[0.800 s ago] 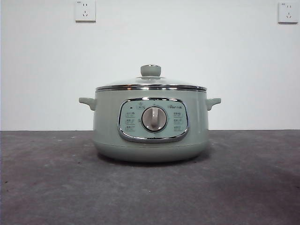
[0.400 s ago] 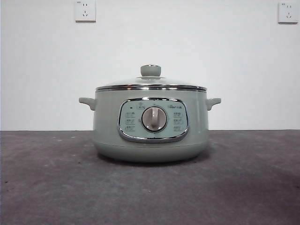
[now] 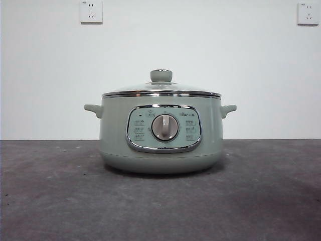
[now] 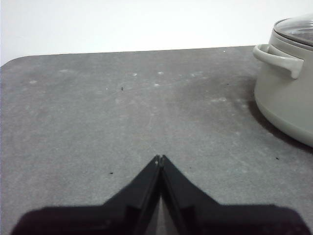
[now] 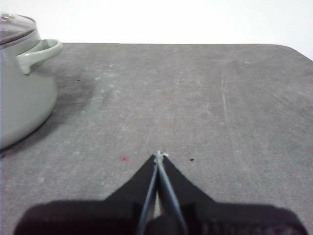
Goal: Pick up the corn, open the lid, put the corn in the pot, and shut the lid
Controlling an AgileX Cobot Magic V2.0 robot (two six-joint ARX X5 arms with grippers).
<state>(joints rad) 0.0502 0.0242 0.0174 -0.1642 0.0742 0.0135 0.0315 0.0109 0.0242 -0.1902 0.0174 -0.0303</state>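
Note:
The sage-green pot (image 3: 160, 145) stands in the middle of the dark table, its dial facing the front view. The glass lid (image 3: 161, 89) with its pale green knob rests shut on the pot. The corn is out of view in every frame. My left gripper (image 4: 160, 157) is shut with nothing in it, low over bare table beside one pot handle (image 4: 276, 56). My right gripper (image 5: 159, 155) is shut and holds nothing, on the pot's other side near the opposite handle (image 5: 39, 53). Neither arm shows in the front view.
A grey table (image 3: 261, 201) stretches before a white wall with two power sockets (image 3: 91, 11) high up. The table's rounded far corners show in both wrist views.

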